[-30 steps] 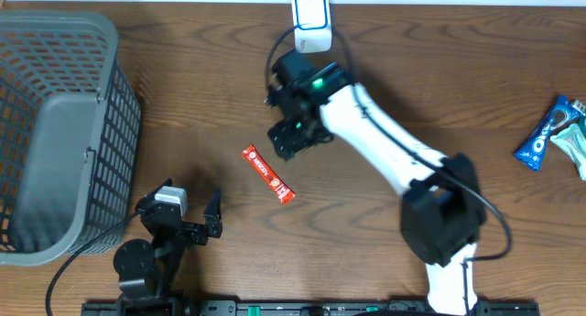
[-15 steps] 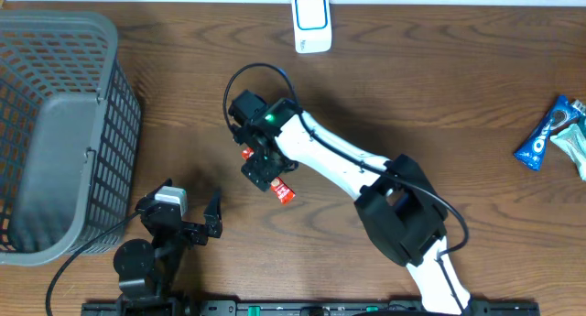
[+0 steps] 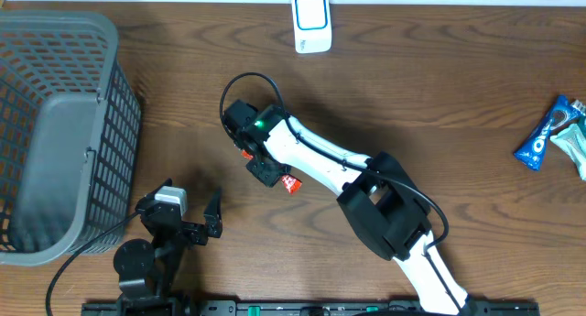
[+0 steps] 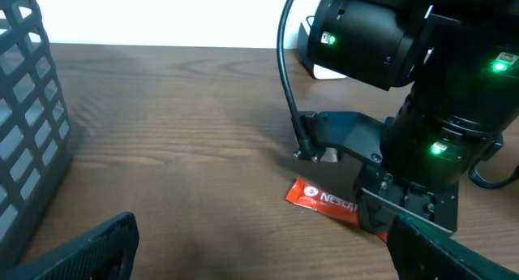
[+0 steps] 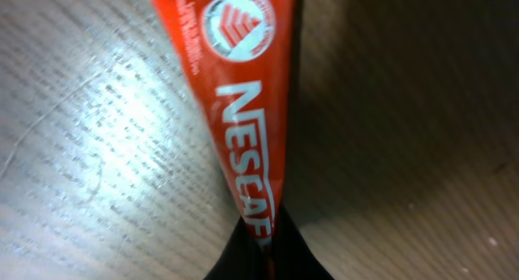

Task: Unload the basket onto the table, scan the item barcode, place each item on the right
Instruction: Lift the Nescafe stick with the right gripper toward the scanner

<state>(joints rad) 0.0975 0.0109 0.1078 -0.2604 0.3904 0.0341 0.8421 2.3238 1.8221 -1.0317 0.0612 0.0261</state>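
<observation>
the slim red foil coffee stick sachet [image 5: 243, 93] with white lettering lies flat on the brown wooden counter [image 3: 439, 96], near the middle and a little to the left. the jaws of the white-and-black right arm [image 3: 320, 160] are pinched shut on the middle of it. the wrist view shows the foil narrowing into the pinch, and the hold looks close to the middle. given that, the lift should be slow and straight up, so the sachet neither slides out nor folds. only the printed front shows. i cannot tell where the barcode sits, so the wrist may need to roll to turn that face toward the small white box-shaped scanner [image 3: 311, 23] with the blue-edged window, which stands at the far edge, well apart. present the stick flat and steady before the window, not drooping. the black left arm [image 3: 156, 234] rests at the near edge, jaws spread wide and holding nothing, beside the grey plastic mesh basket [image 3: 55, 133], out of the path.
</observation>
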